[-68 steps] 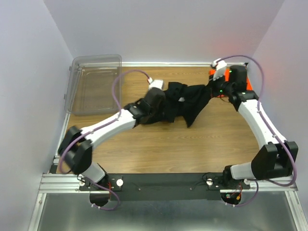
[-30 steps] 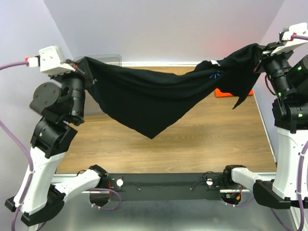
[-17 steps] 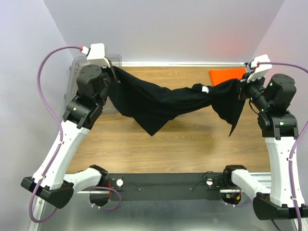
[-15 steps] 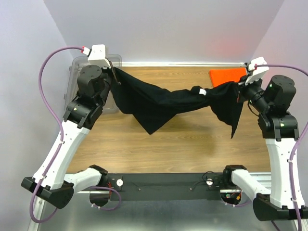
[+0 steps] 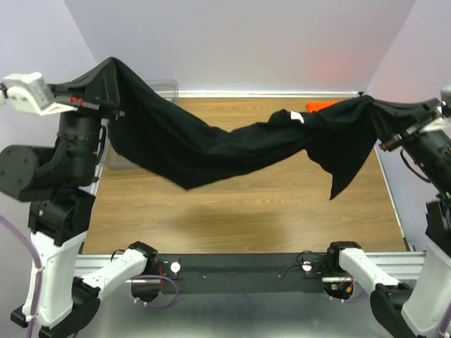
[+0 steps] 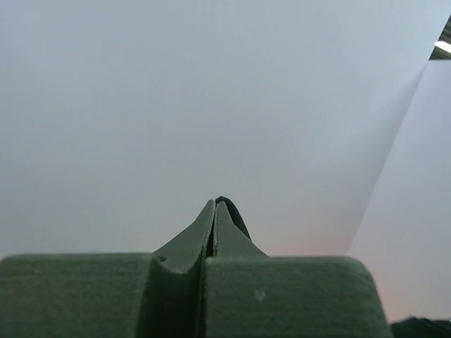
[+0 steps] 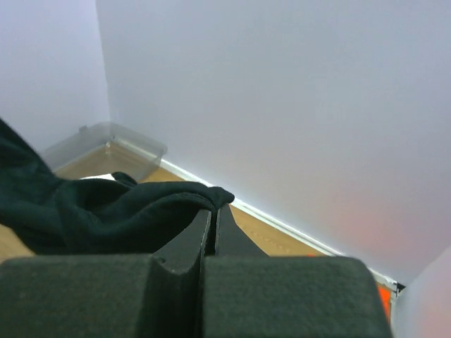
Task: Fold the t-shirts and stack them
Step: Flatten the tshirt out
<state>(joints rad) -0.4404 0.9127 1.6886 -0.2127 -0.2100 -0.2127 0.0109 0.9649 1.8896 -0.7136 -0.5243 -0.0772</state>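
Wooden table [image 5: 232, 211]; one black t-shirt [image 5: 211, 144] in two clenched jaws (one orange t-shirt [image 5: 315, 106] behind)

One big black cloth t-shirt [image 5: 211, 144]. One bright orange cloth t-shirt [image 5: 318, 105], only a small bit showing. Two t-shirts in all. One clear plastic bin [image 5: 165, 86], mostly hidden. One brown wooden bench [image 5: 232, 211]. Two white and black robot arms: a left arm [image 5: 56, 218] and a right arm [image 5: 431, 151]. Two dark two-finger tools, one on each arm: a left tool [image 6: 214, 205] and a right tool [image 7: 213, 211].
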